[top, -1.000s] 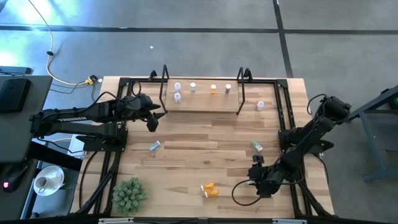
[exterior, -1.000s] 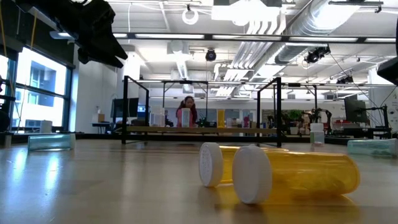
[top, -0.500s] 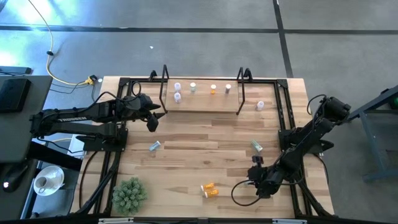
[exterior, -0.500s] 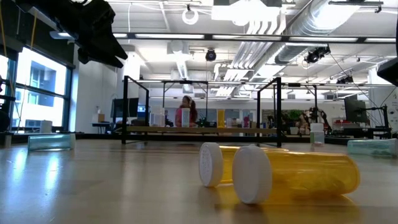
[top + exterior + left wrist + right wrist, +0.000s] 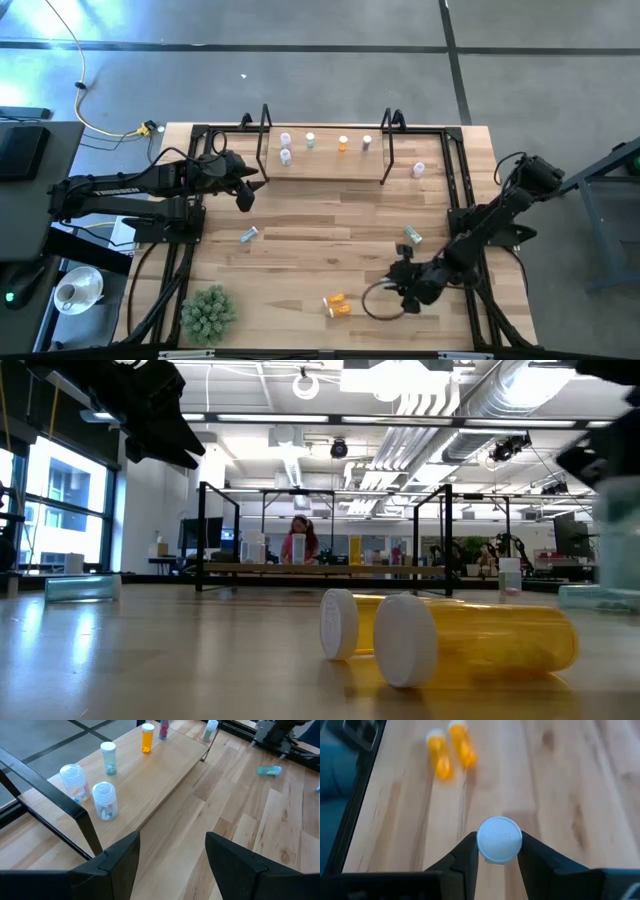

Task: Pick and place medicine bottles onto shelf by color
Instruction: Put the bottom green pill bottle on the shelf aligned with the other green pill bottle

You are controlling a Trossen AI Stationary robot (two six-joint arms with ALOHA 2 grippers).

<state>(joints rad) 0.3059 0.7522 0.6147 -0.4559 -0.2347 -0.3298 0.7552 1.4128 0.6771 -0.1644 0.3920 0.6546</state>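
Note:
On the shelf point(image 5: 325, 160) at the table's far side stand several medicine bottles point(image 5: 105, 800). Another stands on the table beside its right end point(image 5: 419, 169). Two teal bottles point(image 5: 249, 235) point(image 5: 412, 235) and two orange ones point(image 5: 337, 304) lie on their sides on the table. My right gripper point(image 5: 405, 282) point(image 5: 499, 851) is at the near right, beside the orange pair, shut on a white-capped bottle point(image 5: 499, 839). Its cap hides the body in the wrist view. My left gripper point(image 5: 244, 197) point(image 5: 172, 855) hangs open near the shelf's left end. My right gripper pinches the bottle between its two fingers point(image 5: 465, 855), at the sides just under the white cap point(image 5: 499, 839). The fingers slant down from the table's right. The cap faces back along them toward the wrist. Whether the bottle's bottom rests on the table I cannot tell.
A green spiky plant ball point(image 5: 208, 312) sits at the near left corner. Black frame rails point(image 5: 455, 190) run along the table's left and right sides. Bare wood lies between the shelf and the orange bottles.
My right gripper has gone toward the table's left edge, closer to the two orange bottles, and has tipped a little. In the low view a pale bottle under a dark gripper now shows at the right edge, where there was none before.

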